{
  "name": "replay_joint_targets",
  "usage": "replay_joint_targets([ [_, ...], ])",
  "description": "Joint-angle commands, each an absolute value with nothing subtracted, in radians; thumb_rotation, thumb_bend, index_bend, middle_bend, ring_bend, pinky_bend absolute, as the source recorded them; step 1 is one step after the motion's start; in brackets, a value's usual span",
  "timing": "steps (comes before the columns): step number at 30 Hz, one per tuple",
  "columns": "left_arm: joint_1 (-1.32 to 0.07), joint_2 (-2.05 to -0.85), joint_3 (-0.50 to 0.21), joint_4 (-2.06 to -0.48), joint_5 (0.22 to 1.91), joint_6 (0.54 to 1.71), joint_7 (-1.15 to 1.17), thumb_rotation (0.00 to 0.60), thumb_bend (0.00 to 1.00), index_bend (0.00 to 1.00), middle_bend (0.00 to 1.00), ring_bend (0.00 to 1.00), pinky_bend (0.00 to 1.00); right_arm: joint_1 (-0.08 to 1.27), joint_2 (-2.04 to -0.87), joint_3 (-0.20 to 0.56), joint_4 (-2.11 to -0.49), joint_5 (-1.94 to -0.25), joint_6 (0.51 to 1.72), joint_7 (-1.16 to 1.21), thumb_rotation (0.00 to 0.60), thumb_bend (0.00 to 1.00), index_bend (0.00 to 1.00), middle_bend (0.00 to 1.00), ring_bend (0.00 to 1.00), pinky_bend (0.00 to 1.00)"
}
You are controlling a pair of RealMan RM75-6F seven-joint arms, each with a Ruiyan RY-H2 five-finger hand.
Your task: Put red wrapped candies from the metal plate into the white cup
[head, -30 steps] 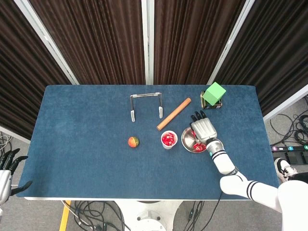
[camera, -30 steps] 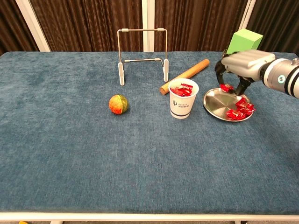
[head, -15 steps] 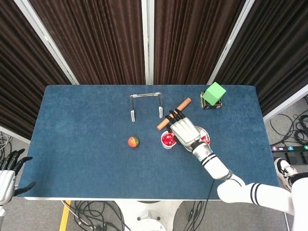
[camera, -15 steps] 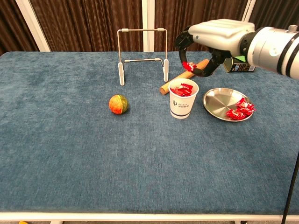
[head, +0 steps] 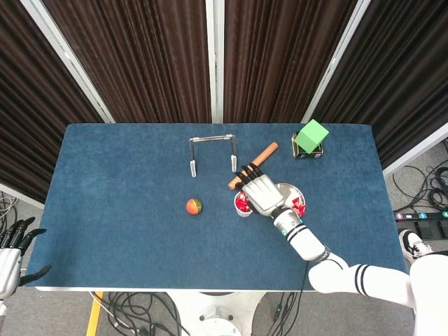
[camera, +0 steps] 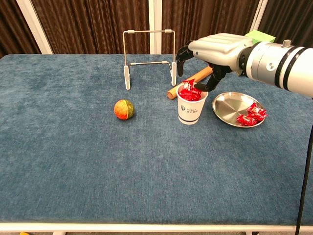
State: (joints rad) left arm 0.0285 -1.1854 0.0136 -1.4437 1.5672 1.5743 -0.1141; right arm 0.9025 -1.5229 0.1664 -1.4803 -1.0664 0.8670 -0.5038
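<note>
The white cup [camera: 191,110] stands mid-table, piled with red wrapped candies. One candy [camera: 188,88] sticks up on top of the pile. My right hand [camera: 217,46] hovers over the cup, thumb tip beside that candy, its other fingers lifted away and spread. In the head view the right hand [head: 260,192] covers part of the cup [head: 241,205]. The metal plate [camera: 227,105] lies right of the cup with a few red candies [camera: 250,115] on its right side. My left hand [head: 10,255] hangs off the table's near left corner, fingers apart, holding nothing.
A wooden rolling pin [camera: 195,78] lies just behind the cup. A wire rack [camera: 149,54] stands behind and to the left. An orange-green ball [camera: 124,109] sits left of the cup. A green block [head: 311,136] is at the far right.
My right hand carried a red candy from the plate leftward to over the cup and lowered. The candy now sits on the cup's pile, and the fingers have spread.
</note>
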Motion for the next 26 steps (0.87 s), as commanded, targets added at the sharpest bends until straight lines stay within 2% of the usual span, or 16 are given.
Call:
replay_joint_targets([
  [1,0.029,-1.186,0.013,-1.444,1.565,1.575,-0.115,0.6,0.0,0.32,0.19,0.11,0.19,0.891,-1.504,0.163,-1.489,-1.068,0.882,-0.496,0.6,0.32,0.32,0.12,0.0,0.01],
  [8,0.031,-1.187,0.011,-1.444,1.561,1.579,-0.117,0.6,0.0,0.32,0.19,0.11,0.19,0.816,-1.416,0.135,-1.526,-1.084,0.945,-0.447,0.6,0.28,0.31,0.12,0.0,0.01],
  [13,0.036,-1.184,0.009,-1.443,1.553,1.583,-0.117,0.6,0.0,0.32,0.19,0.11,0.19,0.693,-1.311,0.102,-1.589,-1.153,1.083,-0.346,0.6,0.28,0.31,0.13,0.0,0.04],
  [15,0.037,-1.18,0.005,-1.444,1.543,1.581,-0.115,0.6,0.0,0.32,0.19,0.11,0.19,0.623,-1.257,0.072,-1.616,-1.203,1.168,-0.309,0.6,0.29,0.27,0.13,0.0,0.05],
  [22,0.036,-1.17,-0.008,-1.468,1.514,1.571,-0.089,0.6,0.0,0.32,0.19,0.11,0.19,0.38,-1.139,-0.048,-1.674,-1.378,1.452,-0.177,0.6,0.3,0.02,0.05,0.0,0.06],
  [26,0.033,-1.159,-0.006,-1.493,1.517,1.566,-0.065,0.6,0.0,0.32,0.19,0.11,0.19,0.253,-1.135,-0.105,-1.647,-1.449,1.582,-0.123,0.6,0.31,0.0,0.04,0.0,0.04],
])
